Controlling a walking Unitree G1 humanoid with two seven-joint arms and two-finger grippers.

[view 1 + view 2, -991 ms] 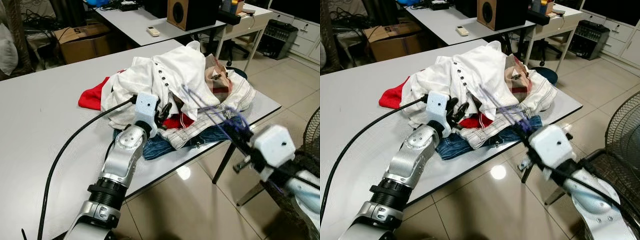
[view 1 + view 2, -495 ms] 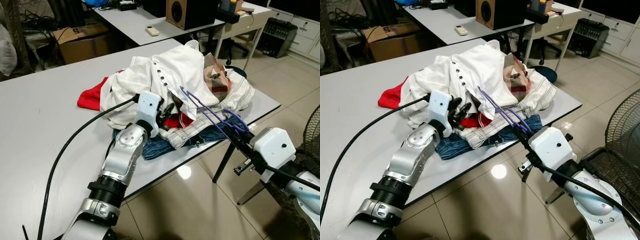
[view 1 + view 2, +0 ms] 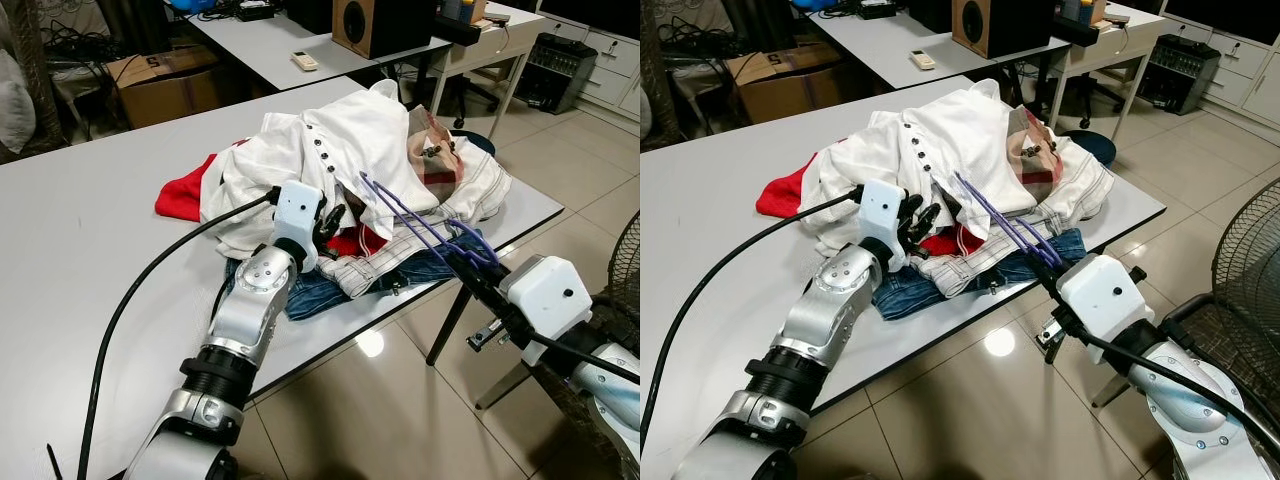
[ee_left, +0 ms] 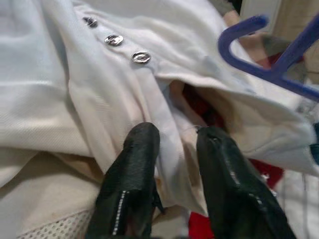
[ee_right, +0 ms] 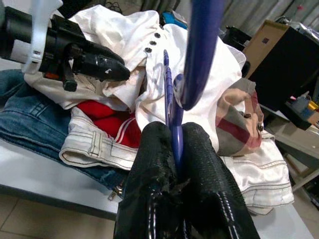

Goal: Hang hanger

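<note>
Hanger status: thin purple plastic hanger (image 3: 420, 225) is clamped between my right gripper (image 5: 175, 149) fingers, jaws together on its lower bar. It slants from the table edge at about 5 o'clock up to 11 o'clock across the clothes heap, its far end just beside the white button-up shirt (image 3: 350, 140).

Left gripper (image 4: 174, 144) sits at the heap's 8 o'clock side. Jaws are slightly apart with a fold of the white shirt between them; I can't tell if they're actually pinching it.

Under the shirt: red garment (image 3: 185, 190), blue denim jeans (image 3: 315, 290), white jeans with a checked piece on top, all on the grey table (image 3: 90, 230).

Risks as I see them:
- Hanger tip snags the shirt placket or a button, drags the whole heap toward the 4 o'clock table edge.
- Grip is on a thin bar, so it could twist in the fingers under side load.
- Left fold may slip out if it's not really held.
</note>
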